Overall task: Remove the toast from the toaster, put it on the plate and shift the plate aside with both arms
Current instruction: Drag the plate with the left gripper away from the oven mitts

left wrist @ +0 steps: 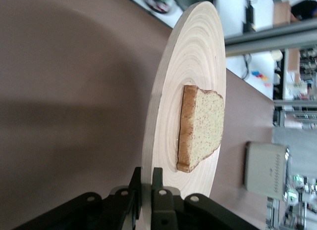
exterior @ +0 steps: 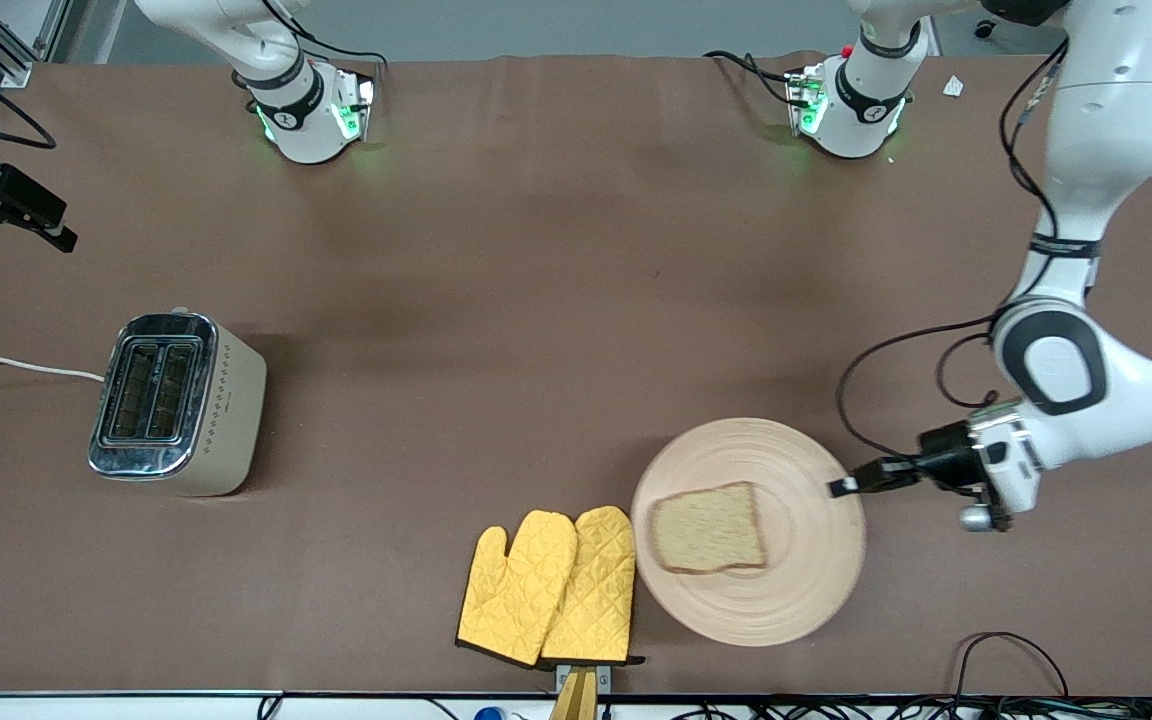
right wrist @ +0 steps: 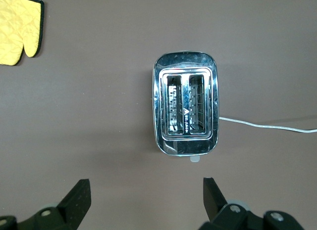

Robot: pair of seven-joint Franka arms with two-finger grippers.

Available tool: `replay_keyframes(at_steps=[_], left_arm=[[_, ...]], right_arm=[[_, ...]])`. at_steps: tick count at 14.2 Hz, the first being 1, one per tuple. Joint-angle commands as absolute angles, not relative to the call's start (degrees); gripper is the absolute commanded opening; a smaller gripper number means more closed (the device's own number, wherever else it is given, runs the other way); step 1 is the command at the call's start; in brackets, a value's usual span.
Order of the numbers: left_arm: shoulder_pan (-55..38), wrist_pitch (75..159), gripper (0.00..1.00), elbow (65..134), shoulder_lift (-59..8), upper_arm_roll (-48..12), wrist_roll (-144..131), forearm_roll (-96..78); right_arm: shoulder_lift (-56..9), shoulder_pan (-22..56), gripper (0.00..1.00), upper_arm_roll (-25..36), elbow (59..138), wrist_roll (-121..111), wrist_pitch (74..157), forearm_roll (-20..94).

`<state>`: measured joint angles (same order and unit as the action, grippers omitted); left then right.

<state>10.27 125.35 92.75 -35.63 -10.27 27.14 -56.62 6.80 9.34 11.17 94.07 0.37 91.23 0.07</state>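
Toast (exterior: 708,527): speckled square | plate (exterior: 796,600): round ringed wood, left claw (exterior: 844,487) clamped

plate (exterior: 796,600): my pincer's pale matt wood, ringed grain
toast (exterior: 708,528): rough, speckled crumb
toaster (exterior: 176,402): glossy chrome top, matt cream sides
mitts (exterior: 548,586): quilted yellow cloth

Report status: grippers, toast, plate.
Left gripper shut on plate rim. Right gripper open above toaster. Toast on plate. Oven mitts beside plate.
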Motion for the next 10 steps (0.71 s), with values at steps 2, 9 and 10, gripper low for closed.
replay_keyframes(at_steps=[2, 9, 10], left_arm=[[18.52, 124.54, 0.0, 97.29, -34.62, -11.16, 31.97, -54.86], [27.58, 115.94, 0.0, 97.3, -36.82, -11.16, 34.63, -49.59], [28.12, 115.41, 0.0, 97.21, -37.35, -11.16, 34.72, -49.31]], right_arm=[[7.47, 9.4, 1.0, 10.99, 93.96, 0.97, 90.62, -0.97], [7.47, 0.99, 1.0, 1.79, 93.87, 1.14, 90.53, -0.79], [7.47, 0.1, 1.0, 0.8, 93.87, 1.14, 90.53, -0.79]])
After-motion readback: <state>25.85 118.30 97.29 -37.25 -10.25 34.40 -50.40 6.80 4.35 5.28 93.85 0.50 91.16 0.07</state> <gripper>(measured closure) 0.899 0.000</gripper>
